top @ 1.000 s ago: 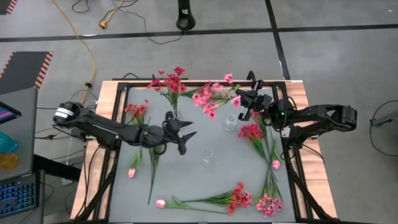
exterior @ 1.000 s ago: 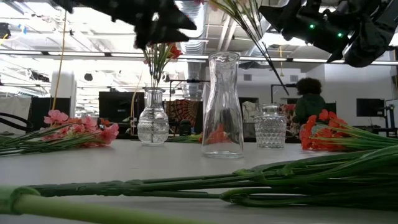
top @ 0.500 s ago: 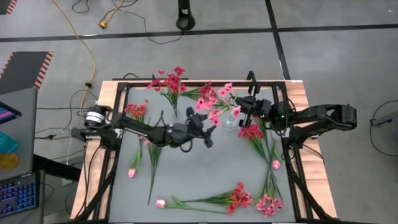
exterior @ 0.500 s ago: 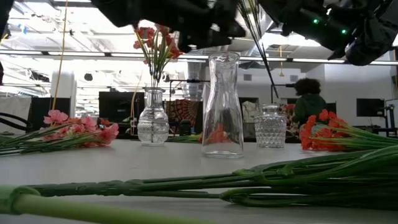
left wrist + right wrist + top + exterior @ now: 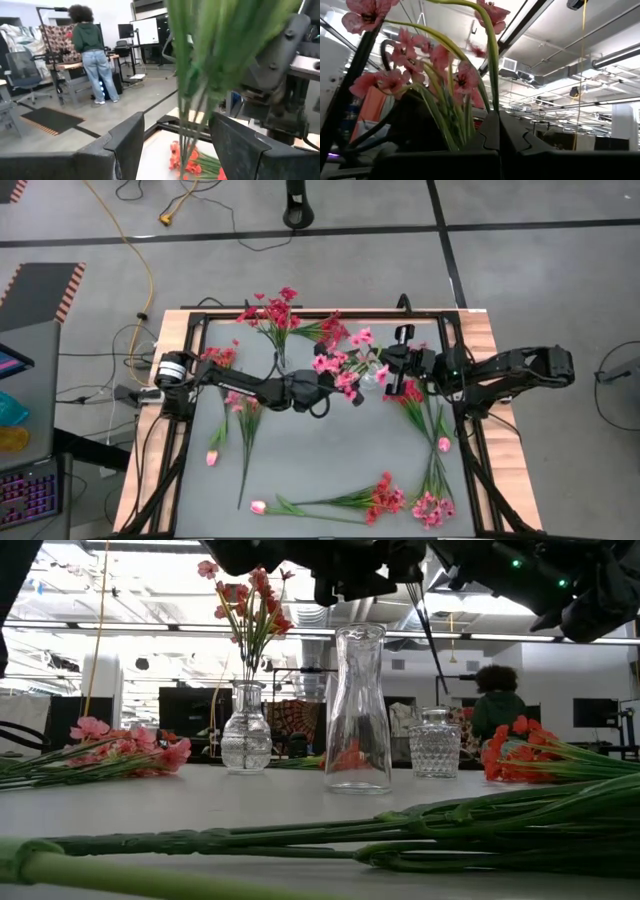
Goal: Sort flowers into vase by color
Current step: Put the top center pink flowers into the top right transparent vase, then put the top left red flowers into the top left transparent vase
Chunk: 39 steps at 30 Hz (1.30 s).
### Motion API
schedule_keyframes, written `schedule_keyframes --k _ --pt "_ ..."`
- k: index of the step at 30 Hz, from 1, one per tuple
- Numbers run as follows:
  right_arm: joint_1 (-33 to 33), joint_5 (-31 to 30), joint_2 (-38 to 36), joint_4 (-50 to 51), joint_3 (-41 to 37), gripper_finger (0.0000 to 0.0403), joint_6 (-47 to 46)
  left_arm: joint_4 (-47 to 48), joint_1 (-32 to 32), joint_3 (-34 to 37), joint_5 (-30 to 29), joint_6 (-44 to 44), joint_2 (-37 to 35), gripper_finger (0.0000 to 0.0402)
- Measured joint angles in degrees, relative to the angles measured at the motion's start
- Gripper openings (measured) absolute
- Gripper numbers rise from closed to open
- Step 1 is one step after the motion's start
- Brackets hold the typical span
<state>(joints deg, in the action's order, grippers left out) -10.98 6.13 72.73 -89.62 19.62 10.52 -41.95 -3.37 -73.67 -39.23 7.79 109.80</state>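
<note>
My right gripper [image 5: 398, 366] is shut on a light pink spray [image 5: 345, 366], held in the air over the small cut-glass vase [image 5: 370, 378] [image 5: 435, 744]. My left gripper [image 5: 322, 387] is open; in its wrist view its fingers [image 5: 125, 145] stand on either side of the spray's green stems [image 5: 192, 95] without touching them. A round vase [image 5: 246, 740] holds red flowers [image 5: 272, 310]. A tall clear carafe [image 5: 358, 710] stands empty. My right gripper pinches the pink spray's bundled stems [image 5: 470, 117] between its two shut fingers [image 5: 512, 132], coming tilted upward from the table's right and lying across them. The spray is lifted clear and tilted. Its blossoms [image 5: 445, 65] lean toward the table's left, and its thin stem ends [image 5: 425, 625] slant down toward the cut-glass vase.
Loose flowers lie around the table: a red spray [image 5: 405, 392] by the right arm, red [image 5: 385, 498] and pink [image 5: 432, 506] sprays near the front edge, tulip buds [image 5: 258, 506] [image 5: 212, 458], and a red spray [image 5: 220, 358] under the left arm. A person [image 5: 495, 700] stands beyond the table.
My left arm has swung toward the table's right and slightly toward the far edge, bringing its open fingers around the stems of the held spray. My right gripper has carried the pink spray toward the near edge, so its blossoms now sit over the small vase.
</note>
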Motion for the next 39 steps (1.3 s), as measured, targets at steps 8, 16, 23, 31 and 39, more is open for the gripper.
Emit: schedule_keyframes --k 8,16,23,31,39 --pt "1.0 0.0 0.0 0.7 0.0 0.0020 0.0 0.0 0.6 -1.2 3.9 0.0 0.0 0.0190" --pt "1.0 0.0 0.0 0.9 0.0 0.0039 0.0 0.0 1.1 -1.2 4.7 -0.4 0.0 0.0070" --pt "1.0 0.0 0.0 0.9 0.0 0.0066 -2.9 0.1 2.8 -1.2 11.1 -2.2 0.0 0.0007" --pt "-1.8 -0.4 -1.6 4.6 0.0 0.0145 -6.1 3.4 4.9 -1.2 13.5 -5.4 0.0 0.0002" --pt "-5.5 -0.4 -10.7 20.8 0.0 0.0193 -6.1 7.1 4.9 -2.9 13.5 -4.3 0.0 0.0002"
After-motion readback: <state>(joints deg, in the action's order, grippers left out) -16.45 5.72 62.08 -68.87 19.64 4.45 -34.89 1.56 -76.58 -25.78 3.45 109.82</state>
